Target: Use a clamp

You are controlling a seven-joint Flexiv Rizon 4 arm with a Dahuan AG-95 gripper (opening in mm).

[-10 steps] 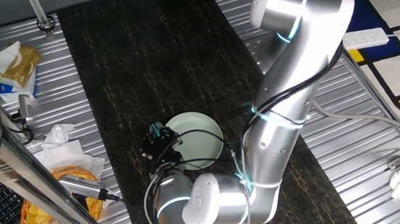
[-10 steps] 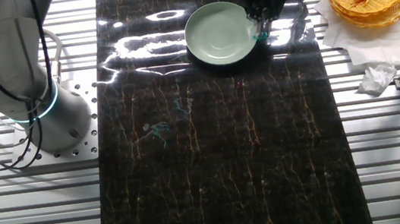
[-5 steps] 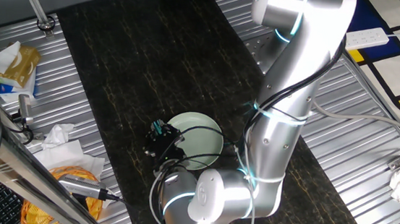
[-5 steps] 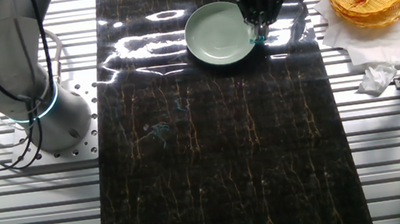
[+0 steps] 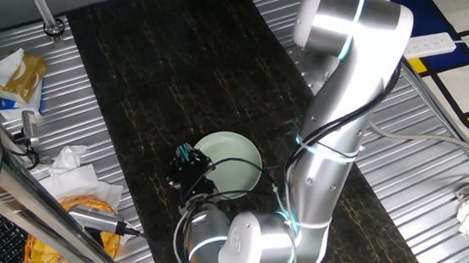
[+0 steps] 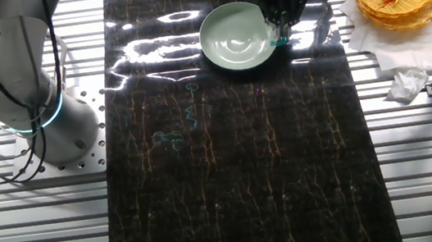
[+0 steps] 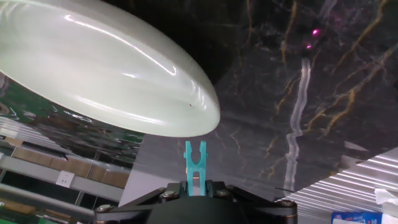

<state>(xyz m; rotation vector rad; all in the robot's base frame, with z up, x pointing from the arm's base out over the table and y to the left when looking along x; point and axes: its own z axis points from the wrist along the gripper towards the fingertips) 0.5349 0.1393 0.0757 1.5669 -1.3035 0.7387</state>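
While pinched in the hand (image 7: 194, 186), clamp (image 7: 194, 160) prongs forward, just beside plate (image 7: 106, 68).

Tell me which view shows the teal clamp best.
The hand view: the clamp stands in the gripper, both prongs clear, pointing at the pale green plate rim. The other fixed view shows only a teal speck beside the plate; one fixed view shows a teal bit at the gripper.

Table (image 6: 239, 176): dark marbled top, sitting between ribbed metal sides.
Pale green plate (image 6: 235, 38) resting on it near one end.
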